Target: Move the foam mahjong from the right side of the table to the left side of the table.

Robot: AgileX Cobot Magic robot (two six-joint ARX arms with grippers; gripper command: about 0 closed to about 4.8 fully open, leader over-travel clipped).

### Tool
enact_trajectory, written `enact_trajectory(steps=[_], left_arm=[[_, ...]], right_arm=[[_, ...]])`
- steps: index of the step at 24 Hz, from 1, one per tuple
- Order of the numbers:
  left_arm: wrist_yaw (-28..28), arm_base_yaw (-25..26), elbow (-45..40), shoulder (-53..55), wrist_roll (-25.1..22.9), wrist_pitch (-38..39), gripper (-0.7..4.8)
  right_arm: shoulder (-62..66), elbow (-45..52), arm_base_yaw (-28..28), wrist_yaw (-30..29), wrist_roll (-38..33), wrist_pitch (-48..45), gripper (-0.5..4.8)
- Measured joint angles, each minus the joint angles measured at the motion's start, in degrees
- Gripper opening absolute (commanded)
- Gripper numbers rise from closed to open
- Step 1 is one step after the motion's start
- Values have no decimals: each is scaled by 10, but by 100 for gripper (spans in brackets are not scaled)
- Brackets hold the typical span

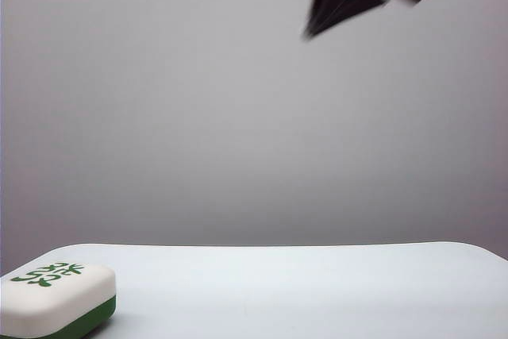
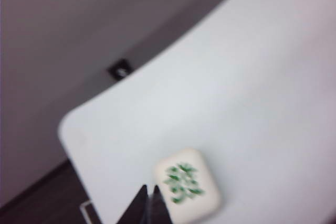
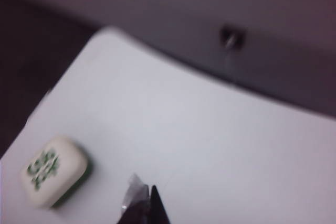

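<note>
The foam mahjong [image 1: 55, 298] lies flat at the left end of the white table [image 1: 317, 283], white face with the green character up and its dark green base showing. No gripper touches it. In the left wrist view my left gripper [image 2: 149, 188] hangs high over the table [image 2: 236, 103], shut and empty, with the mahjong [image 2: 186, 184] far below beside its tips. My right gripper [image 3: 145, 188] is also raised, shut and empty, well away from the mahjong [image 3: 52, 170]. It shows as a blurred black shape [image 1: 317, 25] at the upper right of the exterior view.
A plain grey wall stands behind the table. A small dark fitting [image 2: 119, 71] sits beyond the table's far edge, also in the right wrist view as the same dark fitting [image 3: 231, 38]. The table [image 3: 210, 140] bears only the block.
</note>
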State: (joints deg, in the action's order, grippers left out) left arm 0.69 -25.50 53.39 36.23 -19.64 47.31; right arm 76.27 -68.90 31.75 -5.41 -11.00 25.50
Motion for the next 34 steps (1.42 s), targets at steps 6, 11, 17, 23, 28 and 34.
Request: enact_trajectory(steps=[6, 11, 17, 23, 28, 34], left_arm=[[-24, 76, -166, -122, 17, -228, -5], [-14, 117, -257, -185, 71, -345, -5], [-9, 119, -349, -261, 111, -459, -5], [-9, 119, -448, -294, 143, -565, -5], [-9, 119, -494, -297, 164, -611, -5], [-8, 120, -500, -304, 179, -605, -5]], right_arm=[[-243, 228, -67, 34, 0, -144, -5], [-335, 327, -107, 39, 2, -188, -5], [-464, 494, -181, 39, -31, -270, -5], [-529, 637, -196, 30, -57, -389, -5], [-575, 679, -196, 28, -58, -426, -5], [-613, 684, -196, 28, -44, -385, -5]])
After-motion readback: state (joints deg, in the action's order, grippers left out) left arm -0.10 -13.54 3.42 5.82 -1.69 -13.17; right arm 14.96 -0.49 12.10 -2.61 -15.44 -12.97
